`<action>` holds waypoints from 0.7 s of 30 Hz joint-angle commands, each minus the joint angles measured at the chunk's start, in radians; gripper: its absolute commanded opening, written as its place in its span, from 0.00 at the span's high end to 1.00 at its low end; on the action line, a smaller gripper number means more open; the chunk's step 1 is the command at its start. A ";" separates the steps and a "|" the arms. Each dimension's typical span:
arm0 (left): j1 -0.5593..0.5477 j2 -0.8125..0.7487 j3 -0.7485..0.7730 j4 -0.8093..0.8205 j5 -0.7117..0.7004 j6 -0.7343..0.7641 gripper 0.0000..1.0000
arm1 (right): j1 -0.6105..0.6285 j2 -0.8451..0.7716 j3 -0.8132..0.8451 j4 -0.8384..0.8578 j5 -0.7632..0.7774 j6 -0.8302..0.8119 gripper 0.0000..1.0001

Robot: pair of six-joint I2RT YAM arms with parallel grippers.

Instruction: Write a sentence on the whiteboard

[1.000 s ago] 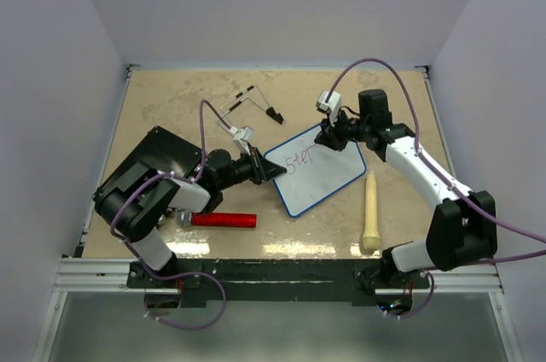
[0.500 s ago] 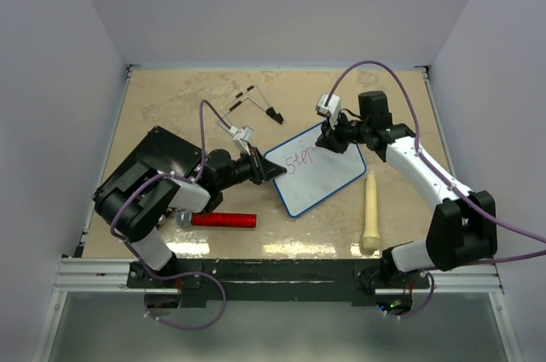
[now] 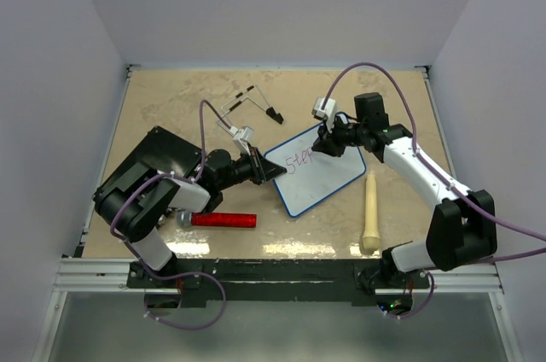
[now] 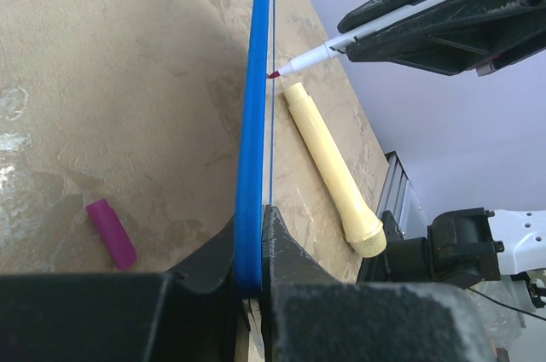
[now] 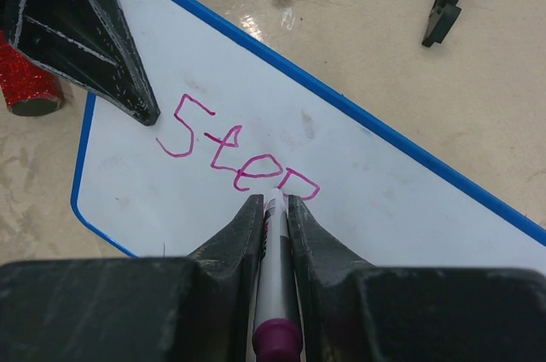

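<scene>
The whiteboard (image 3: 328, 178) is held up above the table's middle, its blue rim (image 4: 254, 123) seen edge-on in the left wrist view. My left gripper (image 3: 271, 170) (image 4: 254, 218) is shut on the board's left corner. The sentence (image 5: 241, 153) (image 3: 299, 162) reads "Step" in pink strokes. My right gripper (image 3: 323, 142) (image 5: 273, 200) is shut on a white marker (image 5: 275, 285) (image 4: 388, 22) with a purple end. Its tip meets the board just below the "p".
A cream pestle-shaped stick (image 3: 370, 213) lies right of the board, and a red glittery cylinder (image 3: 223, 219) lies at its lower left. A black slab (image 3: 149, 167) sits under the left arm. A purple cap (image 4: 111, 232) and black-tipped wire legs (image 3: 253, 103) lie nearby.
My right gripper has shifted slightly left and down with the marker, and the last letter now reads as a "p". The left gripper and the board have stayed still.
</scene>
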 commanded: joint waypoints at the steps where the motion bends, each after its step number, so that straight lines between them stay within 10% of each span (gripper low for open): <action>1: -0.010 -0.017 -0.003 0.079 0.029 0.041 1.00 | 0.004 -0.026 0.043 -0.014 -0.069 0.013 1.00; 21: -0.010 -0.037 -0.021 0.062 0.024 0.080 1.00 | -0.185 -0.173 -0.020 0.030 -0.171 -0.014 1.00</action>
